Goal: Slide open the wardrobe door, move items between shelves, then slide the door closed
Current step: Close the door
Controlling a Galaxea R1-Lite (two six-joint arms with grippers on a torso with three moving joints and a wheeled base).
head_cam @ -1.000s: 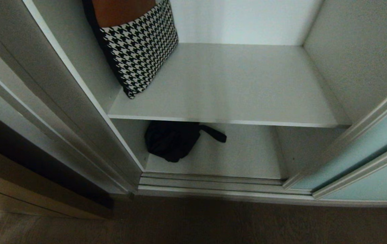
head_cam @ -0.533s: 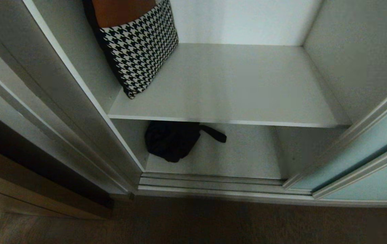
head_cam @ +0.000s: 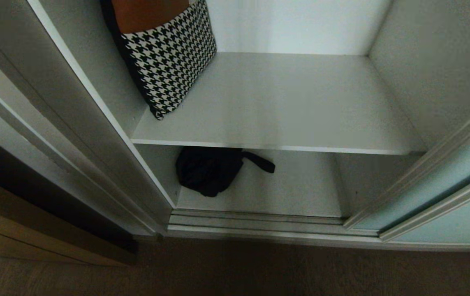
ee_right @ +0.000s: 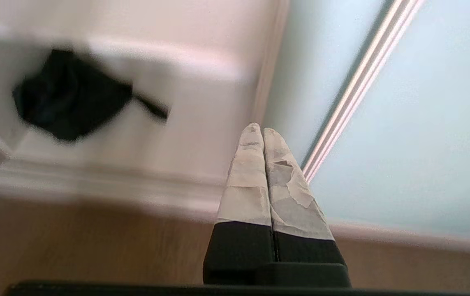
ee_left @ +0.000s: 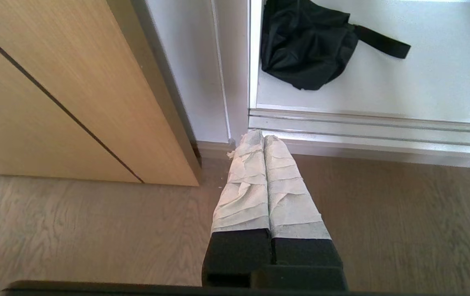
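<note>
The sliding wardrobe door (head_cam: 436, 193), frosted aqua glass in a silver frame, stands slid to the right, leaving the opening uncovered. Inside are two white shelves. On the upper shelf (head_cam: 284, 102) a houndstooth-and-brown bag (head_cam: 169, 61) leans against the left wall. A black pouch with a strap (head_cam: 208, 168) lies on the lower shelf (head_cam: 300, 193). Neither gripper shows in the head view. My left gripper (ee_left: 264, 137) is shut and empty above the floor before the track, short of the black pouch (ee_left: 304, 45). My right gripper (ee_right: 262, 130) is shut and empty, close to the door glass (ee_right: 424, 144).
A ribbed silver floor track (head_cam: 255, 224) runs along the wardrobe's foot. A light wooden cabinet (ee_left: 54, 102) stands to the left of the wardrobe. Wooden floor (head_cam: 235, 271) lies in front. The white frame post (head_cam: 107, 135) bounds the opening on the left.
</note>
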